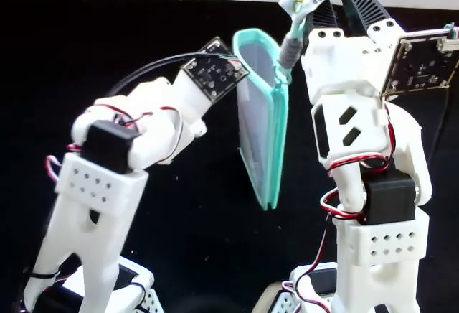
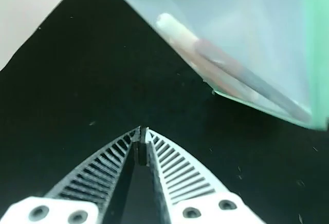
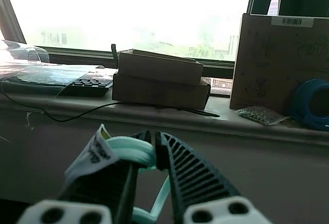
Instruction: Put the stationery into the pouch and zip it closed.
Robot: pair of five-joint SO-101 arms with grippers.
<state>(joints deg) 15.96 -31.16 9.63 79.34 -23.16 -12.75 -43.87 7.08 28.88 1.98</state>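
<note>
**Pouch held in the air with stationery inside; zip state unclear**

Nearest the lens in the left wrist view, the left pincer [image 2: 141, 130], with black ribbed fingers, was closed tip to tip on nothing. It sat above the black cloth-covered desk [image 2: 72, 95]. Just beyond it hung the flat mint-green pouch with translucent plastic sides [image 2: 257, 34], lifted clear of the desk. Through its side showed long, thin, pen-like stationery [image 2: 221, 62], lying slantwise inside.

In the right wrist view, the right pincer [image 3: 153, 137] was clamped on the pouch's mint-green cord loop [image 3: 131, 149]. A white paper tag [image 3: 92, 154] sat beside the loop.

In the high view, the pouch hung upright between the two white arms. The right arm held it by its top corner, and the left arm's wrist was close to its upper side.

Judging from this, the loading step looked done, or nearly so. Whether the zip was shut could not be told, so the closing was probably still to do.
</note>
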